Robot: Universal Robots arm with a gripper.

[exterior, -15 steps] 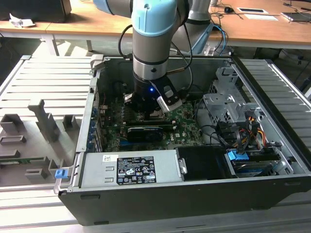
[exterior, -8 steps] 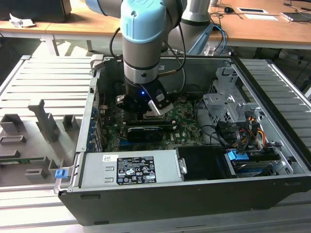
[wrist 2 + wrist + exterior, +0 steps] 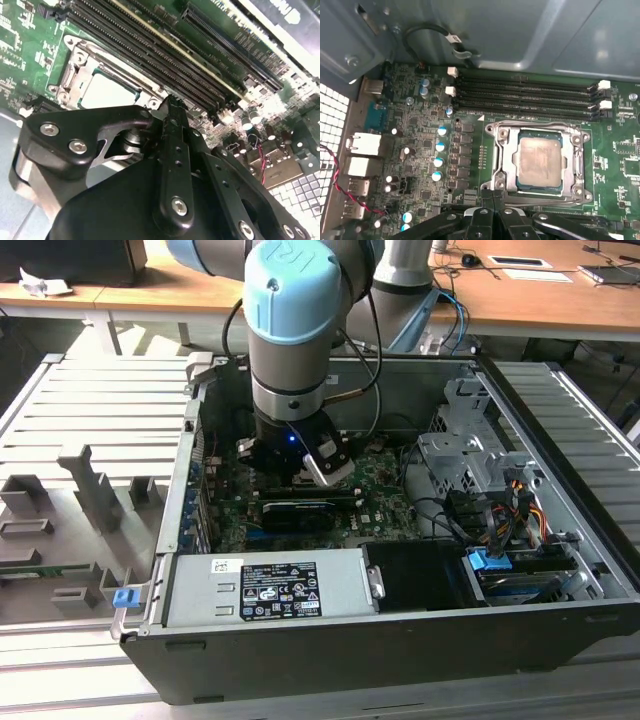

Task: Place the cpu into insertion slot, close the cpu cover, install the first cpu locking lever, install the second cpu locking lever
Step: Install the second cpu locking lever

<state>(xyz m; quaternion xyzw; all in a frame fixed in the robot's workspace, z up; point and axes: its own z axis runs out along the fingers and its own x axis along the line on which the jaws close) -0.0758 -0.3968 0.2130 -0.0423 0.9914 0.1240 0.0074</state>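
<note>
In the exterior view you have the arm reaching down into the open computer case, with the gripper low over the motherboard near its far edge. In the second wrist view your gripper's fingers are pressed together with nothing between them, tips just beside the socket where the cpu lies. In the first wrist view the cpu sits flat in the socket with the cpu cover closed around it, beside the memory slots.

pincer hides cpu edge
</note>
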